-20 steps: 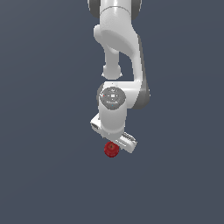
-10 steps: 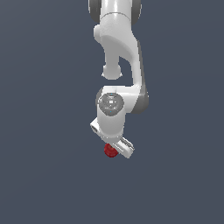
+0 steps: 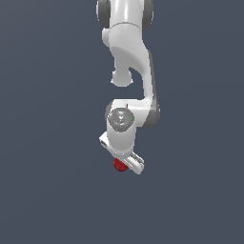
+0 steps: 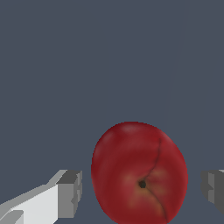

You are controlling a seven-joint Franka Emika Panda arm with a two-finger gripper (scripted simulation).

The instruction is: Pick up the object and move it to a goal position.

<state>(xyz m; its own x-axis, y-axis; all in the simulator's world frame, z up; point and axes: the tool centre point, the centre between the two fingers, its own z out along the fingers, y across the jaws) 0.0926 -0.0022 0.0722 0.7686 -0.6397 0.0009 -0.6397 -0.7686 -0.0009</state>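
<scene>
Vs 1 s ago, the white robot arm (image 3: 128, 71) is lower, covering more of the small glossy dark-red apple (image 4: 139, 174). The jaws are open, 1 finger each side, not touching; apple sits on grey worktop (image 3: 47, 190). Closing looks next.

Glossy white arm (image 3: 128, 57), rounded links, grey joint bands, grey-padded jaws (blocky)

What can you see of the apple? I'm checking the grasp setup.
The apple is dark red, glossy and rounded, with a yellowish patch around a dark dimple and a thin dark crease across its skin. It sits between the open gripper's grey fingertips, with gaps on both sides. In the exterior view it peeks from under the white hand.
</scene>
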